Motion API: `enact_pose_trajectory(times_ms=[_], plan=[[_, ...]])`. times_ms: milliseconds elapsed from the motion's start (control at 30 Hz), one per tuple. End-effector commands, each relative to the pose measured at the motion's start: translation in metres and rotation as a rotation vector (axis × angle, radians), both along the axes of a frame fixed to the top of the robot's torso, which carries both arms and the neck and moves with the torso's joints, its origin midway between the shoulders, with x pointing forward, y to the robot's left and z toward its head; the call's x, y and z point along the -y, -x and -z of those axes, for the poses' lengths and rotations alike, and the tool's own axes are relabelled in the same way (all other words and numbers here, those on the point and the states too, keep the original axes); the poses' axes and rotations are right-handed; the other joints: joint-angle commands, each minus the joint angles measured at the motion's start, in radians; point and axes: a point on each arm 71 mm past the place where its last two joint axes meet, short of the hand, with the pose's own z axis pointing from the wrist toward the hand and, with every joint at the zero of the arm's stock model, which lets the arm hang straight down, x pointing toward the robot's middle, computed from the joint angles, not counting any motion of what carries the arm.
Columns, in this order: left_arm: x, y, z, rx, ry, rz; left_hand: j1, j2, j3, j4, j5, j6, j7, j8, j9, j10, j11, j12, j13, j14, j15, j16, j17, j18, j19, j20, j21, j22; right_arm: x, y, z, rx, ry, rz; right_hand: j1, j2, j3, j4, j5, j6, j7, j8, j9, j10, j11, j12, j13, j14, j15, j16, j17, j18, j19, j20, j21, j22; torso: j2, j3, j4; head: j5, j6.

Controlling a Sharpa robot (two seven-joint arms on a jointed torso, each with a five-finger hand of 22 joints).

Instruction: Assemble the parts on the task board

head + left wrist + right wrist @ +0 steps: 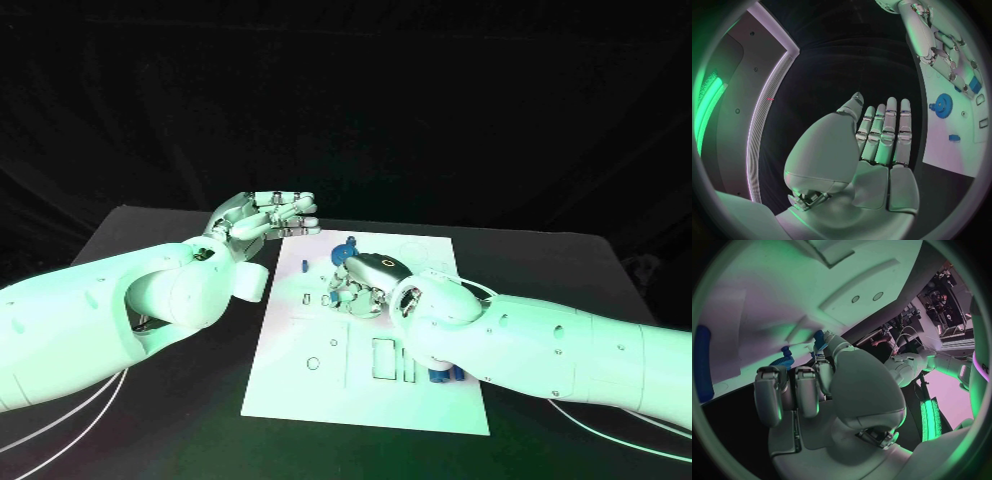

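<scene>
The white task board (332,385) lies in the middle of the black table. My right hand (364,285) is bent down over the board's far half, fingers curled in. Its fingertips pinch a small blue part (819,338) well above the board surface (767,300). A blue gear (346,250) stands on the board just beyond that hand, also seen as a toothed wheel (944,105). My left hand (270,214) hovers raised off the board's far left corner, palm flat, fingers (891,135) straight and holding nothing.
Two more blue parts (441,375) lie at the board's near right edge beside my right forearm. Another small blue piece (954,137) sits on the board near the gear. Rectangular slots (384,358) and round holes mark the board's near half. Black table surrounds the board.
</scene>
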Motion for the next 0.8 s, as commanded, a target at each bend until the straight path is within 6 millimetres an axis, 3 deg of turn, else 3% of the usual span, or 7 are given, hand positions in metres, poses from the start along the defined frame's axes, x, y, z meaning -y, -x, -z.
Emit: enact_pose_trajectory(times_ms=[33, 800], plan=[[0.0024, 0.0008, -0.0013, 0.005, 0.009, 0.02, -0.006, -0.007, 0.005, 0.001, 0.0, 0.0, 0.006, -0.005, 0.0, 0.0, 0.004, -0.005, 0.001, 0.004, 0.004, -0.002, 0.001, 0.005, 0.007, -0.001, -0.002, -0.001, 0.0014, 0.0002, 0.0055, -0.018, 0.043, 0.002, -0.009, -0.003, 0.001, 0.003, -0.001, 0.007, -0.001, 0.032, 0.047, 0.0, 0.008, 0.005, 0.03, 0.083, 0.003, 0.001, 0.175, -0.004, 0.061, -0.001, 0.002, 0.22, 0.0, 0.0001, -0.0007, 0.002, 0.0], [0.0015, 0.0008, -0.0014, 0.005, 0.009, 0.018, -0.006, -0.007, 0.005, 0.001, 0.0, 0.0, 0.006, -0.005, 0.0, 0.0, 0.004, -0.005, 0.001, 0.004, 0.004, -0.002, 0.001, 0.005, 0.007, -0.001, -0.002, -0.001, 0.0013, 0.0003, 0.0064, -0.023, 0.055, 0.007, -0.065, -0.046, -0.024, 0.028, 0.012, -0.022, 0.01, 0.026, 0.044, -0.017, 0.017, -0.008, 0.016, 0.082, 0.009, -0.002, 0.172, -0.003, 0.057, 0.003, -0.004, 0.217, 0.0, -0.0003, 0.0, -0.001, 0.0]])
